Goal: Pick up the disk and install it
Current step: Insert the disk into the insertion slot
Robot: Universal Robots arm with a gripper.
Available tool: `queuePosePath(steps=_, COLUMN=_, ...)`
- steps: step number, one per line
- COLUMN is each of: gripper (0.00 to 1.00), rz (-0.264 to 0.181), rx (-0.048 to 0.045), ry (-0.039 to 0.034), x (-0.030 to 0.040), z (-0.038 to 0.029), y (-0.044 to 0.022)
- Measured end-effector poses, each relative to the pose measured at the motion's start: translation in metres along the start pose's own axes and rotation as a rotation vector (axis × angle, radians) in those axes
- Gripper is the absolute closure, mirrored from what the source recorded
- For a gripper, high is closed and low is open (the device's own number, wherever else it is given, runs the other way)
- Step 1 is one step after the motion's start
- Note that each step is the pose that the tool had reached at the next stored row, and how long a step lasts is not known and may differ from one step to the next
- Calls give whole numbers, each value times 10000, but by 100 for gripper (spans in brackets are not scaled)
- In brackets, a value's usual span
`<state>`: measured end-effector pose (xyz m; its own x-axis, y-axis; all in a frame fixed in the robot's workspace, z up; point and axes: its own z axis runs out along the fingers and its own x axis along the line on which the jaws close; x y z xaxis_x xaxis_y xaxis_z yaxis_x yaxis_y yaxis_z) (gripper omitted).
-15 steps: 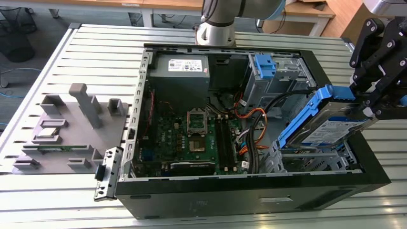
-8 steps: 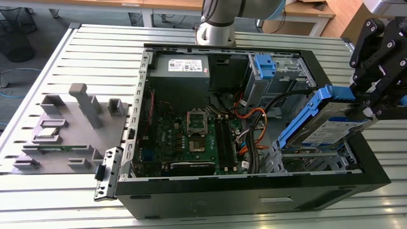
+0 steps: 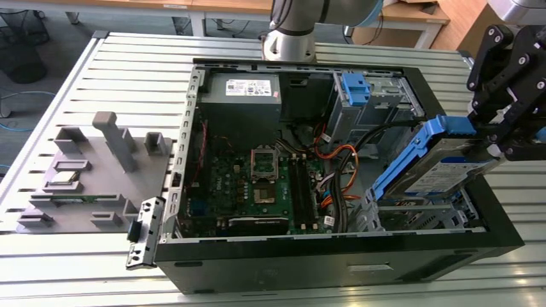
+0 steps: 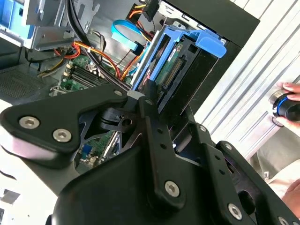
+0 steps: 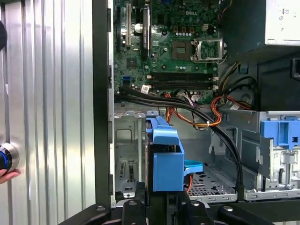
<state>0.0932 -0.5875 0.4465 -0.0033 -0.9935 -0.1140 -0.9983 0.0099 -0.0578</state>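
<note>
Disk: the disk (image 3: 444, 169), a metal drive framed in blue plastic, hung tilted over the case corner at the exterior view's right, just above the lower drive cage (image 3: 410, 214).
Jaws: the gripper (image 3: 488, 148) pinched the disk's raised end.
Handling: probably stiff, fairly heavy and shock-sensitive. The smooth metal could slip, so the frame's edges looked the safest hold.
Computer case (image 3: 341, 256): open, holding the motherboard (image 3: 256, 179), power-supply box (image 3: 243, 89) and orange cables (image 3: 337, 157).
Upper bay: a second blue bracket (image 3: 351, 89) sat there.
</note>
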Motion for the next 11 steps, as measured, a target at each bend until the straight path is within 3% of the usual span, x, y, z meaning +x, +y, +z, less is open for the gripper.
queuePosePath(steps=11, gripper=65, rz=-247, rx=-28, ry=8, x=0, z=1, y=-1)
